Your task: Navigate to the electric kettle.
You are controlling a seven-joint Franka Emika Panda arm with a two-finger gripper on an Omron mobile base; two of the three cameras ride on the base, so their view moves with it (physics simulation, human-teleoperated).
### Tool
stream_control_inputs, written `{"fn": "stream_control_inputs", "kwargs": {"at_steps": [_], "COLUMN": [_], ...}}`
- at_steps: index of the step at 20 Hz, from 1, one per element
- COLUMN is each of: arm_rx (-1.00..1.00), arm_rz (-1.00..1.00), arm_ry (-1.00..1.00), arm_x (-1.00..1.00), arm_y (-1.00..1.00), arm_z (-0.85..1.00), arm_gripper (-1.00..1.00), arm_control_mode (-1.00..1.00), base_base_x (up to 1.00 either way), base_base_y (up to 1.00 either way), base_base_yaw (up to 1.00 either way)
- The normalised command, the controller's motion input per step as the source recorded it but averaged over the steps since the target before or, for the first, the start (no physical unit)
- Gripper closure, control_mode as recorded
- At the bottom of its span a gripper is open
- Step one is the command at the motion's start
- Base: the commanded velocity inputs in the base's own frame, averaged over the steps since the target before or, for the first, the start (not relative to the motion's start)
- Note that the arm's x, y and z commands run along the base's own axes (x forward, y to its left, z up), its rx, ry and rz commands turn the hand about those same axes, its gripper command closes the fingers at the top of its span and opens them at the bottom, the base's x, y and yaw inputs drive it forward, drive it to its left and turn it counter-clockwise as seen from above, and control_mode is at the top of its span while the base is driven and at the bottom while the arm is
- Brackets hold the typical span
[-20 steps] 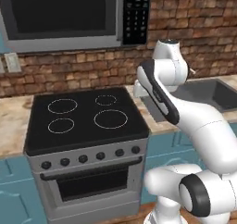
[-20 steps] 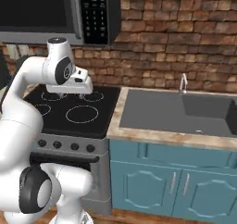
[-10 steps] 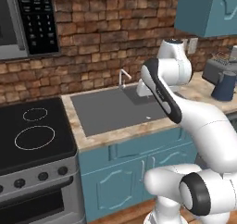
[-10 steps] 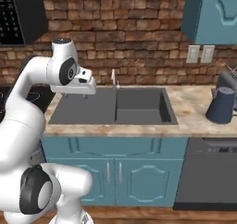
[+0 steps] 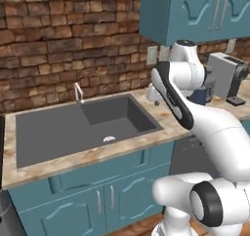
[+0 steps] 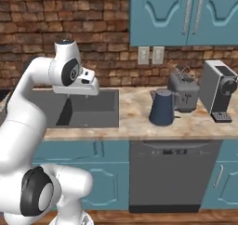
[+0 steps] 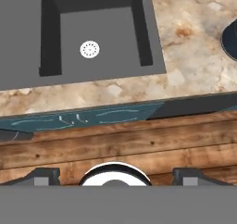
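Note:
The electric kettle is dark blue with a handle and stands on the stone counter right of the sink. In the left base view my arm covers most of the kettle. In the hand view a dark curved slice of the kettle shows at the right edge. My gripper is open and holds nothing, its two dark fingertips standing wide apart. The hand hangs above the floor in front of the sink, well left of the kettle.
A grey sink with a faucet lies to the left. A toaster and a coffee machine stand right of the kettle. A dishwasher sits under the counter, with teal cabinets overhead.
The whole picture has shifted: the base has driven right. The stove has left the views, the sink has slid left, and the kettle, toaster and coffee machine are closer. The arm's pose is unchanged.

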Motion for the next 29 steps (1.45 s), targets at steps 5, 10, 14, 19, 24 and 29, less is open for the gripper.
{"fn": "stream_control_inputs", "kwargs": {"at_steps": [5, 10, 14, 19, 24, 29], "arm_rx": [0.0, 0.0, 0.0, 0.0, 0.0, 0.0], "arm_rz": [0.0, 0.0, 0.0, 0.0, 0.0, 0.0], "arm_ry": [0.0, 0.0, 0.0, 0.0, 0.0, 0.0], "arm_x": [0.0, 0.0, 0.0, 0.0, 0.0, 0.0], "arm_y": [0.0, 0.0, 0.0, 0.0, 0.0, 0.0], "arm_z": [0.0, 0.0, 0.0, 0.0, 0.0, 0.0], "arm_gripper": [-1.0, -1.0, -1.0, -1.0, -1.0, -1.0], "arm_control_mode": [1.0, 1.0, 1.0, 1.0, 1.0, 1.0], "base_base_x": [0.61, 0.48, 0.57, 0.73, 0.45, 0.03], "base_base_y": [-1.0, -1.0, -0.72, -0.47, -0.04, 0.0], "base_base_yaw": [0.18, 0.32, 0.27, 0.14, 0.0, 0.0]}}
